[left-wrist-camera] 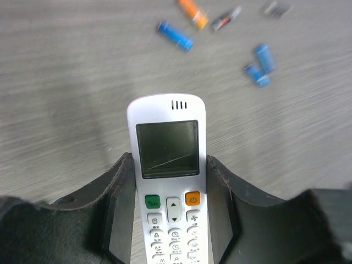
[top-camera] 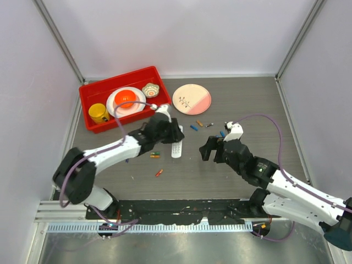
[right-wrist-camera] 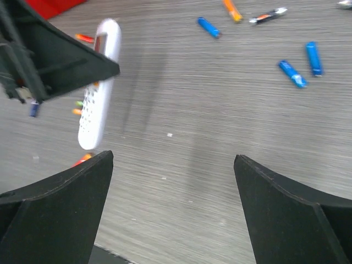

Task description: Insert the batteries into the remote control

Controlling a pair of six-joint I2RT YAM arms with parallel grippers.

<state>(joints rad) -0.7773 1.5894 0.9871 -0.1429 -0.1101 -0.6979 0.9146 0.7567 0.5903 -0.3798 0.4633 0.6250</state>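
remote control (left-wrist-camera: pixel 168 165) cut off below its buttons, far batteries (left-wrist-camera: pixel 176 34) blurred

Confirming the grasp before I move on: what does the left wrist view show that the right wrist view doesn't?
Left wrist only: the remote control's screen and buttons facing the camera, the left gripper closed on its sides. Right wrist only: the right gripper open over the table, a red bin corner. Both: the remote, blue batteries, an orange battery.
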